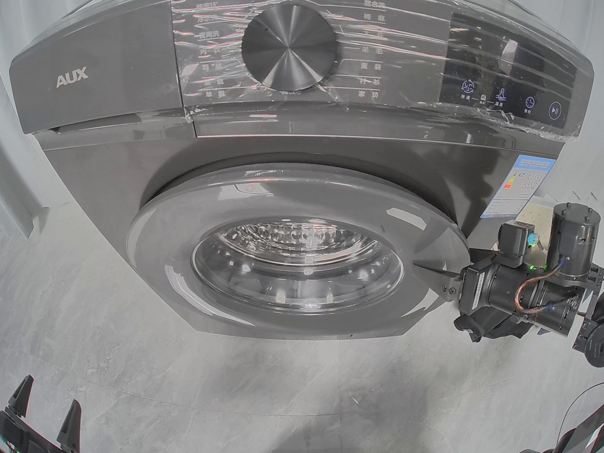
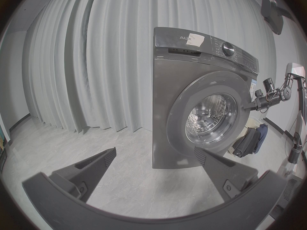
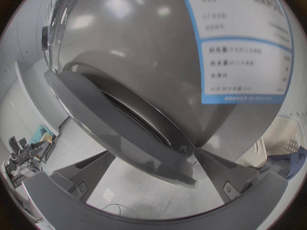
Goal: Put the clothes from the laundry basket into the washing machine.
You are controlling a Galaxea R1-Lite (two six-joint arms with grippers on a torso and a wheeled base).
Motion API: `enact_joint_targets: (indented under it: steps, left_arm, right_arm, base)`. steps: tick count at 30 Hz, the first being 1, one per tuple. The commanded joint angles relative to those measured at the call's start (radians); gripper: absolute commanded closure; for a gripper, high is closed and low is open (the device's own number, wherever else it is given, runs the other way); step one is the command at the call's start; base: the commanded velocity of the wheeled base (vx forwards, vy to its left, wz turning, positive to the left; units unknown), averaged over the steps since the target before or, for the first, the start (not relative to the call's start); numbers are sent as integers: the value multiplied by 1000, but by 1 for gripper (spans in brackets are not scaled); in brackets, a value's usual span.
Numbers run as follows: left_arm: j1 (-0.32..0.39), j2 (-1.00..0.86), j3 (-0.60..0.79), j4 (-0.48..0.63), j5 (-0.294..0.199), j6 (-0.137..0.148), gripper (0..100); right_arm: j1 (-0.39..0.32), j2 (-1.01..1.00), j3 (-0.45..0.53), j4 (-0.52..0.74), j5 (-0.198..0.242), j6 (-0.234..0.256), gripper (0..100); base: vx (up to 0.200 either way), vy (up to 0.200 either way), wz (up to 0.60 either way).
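Note:
The grey washing machine (image 1: 113,165) fills the head view, its round glass door (image 1: 189,221) facing me. My right gripper (image 1: 442,282) is at the door's right edge, open, with the door rim (image 3: 166,163) between its fingers (image 3: 224,173). In the right wrist view a dark gap shows between the door and the machine front. The cream laundry basket (image 3: 281,138) stands on the floor right of the machine, with dark clothes (image 2: 251,141) hanging over its side. My left gripper (image 1: 44,410) hangs low at the left, open and holding nothing, well away from the machine (image 2: 179,112).
Pale grey tiled floor (image 1: 251,385) lies in front of the machine. A white pleated curtain (image 2: 96,64) runs behind and to the machine's left. The control panel with a metal dial (image 1: 289,46) is covered in plastic film.

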Motion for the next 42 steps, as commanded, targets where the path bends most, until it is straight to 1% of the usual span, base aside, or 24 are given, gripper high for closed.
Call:
enact_joint_targets:
  steps: [1,3,6,9,13,22,27,30,34,40,42]
  left_arm:
    - [0,-15,18,0,0,-1,0]
    - [0,-15,18,0,0,-1,0]
    - [0,-15,18,0,0,-1,0]
    - [0,-15,18,0,0,-1,0]
    - [0,-15,18,0,-1,-1,0]
    - [0,-15,18,0,-1,1,0]
    - [0,-15,18,0,-1,-1,0]
    - [0,-15,18,0,-1,1,0]
    - [0,-15,18,0,-1,1,0]
    - [0,-15,18,0,-1,1,0]
    - [0,-15,18,0,-1,1,0]
  right_arm:
    - [6,29,5,7,2,0,0]
    - [14,22,21,10,2,1,0]
    - [50,-16,69,10,5,1,0]
    - [89,-51,113,10,22,8,0]
    - [83,-70,135,13,22,8,0]
    - [70,-24,95,1,17,6,0]
    - [84,-20,123,10,19,8,0]
    - [121,-44,172,-1,20,8,0]
    - [144,-83,201,1,25,11,0]
    - [129,-85,202,-2,17,12,0]
    - [125,-82,202,-2,16,12,0]
  base:
    - [0,0,0]
    - [0,0,0]
    - [0,0,0]
    - [0,0,0]
    - [0,0,0]
    - [-200,0,0]
    - [0,0,0]
    - [0,0,0]
    - [0,0,0]
    - [0,0,0]
    - [0,200,0]
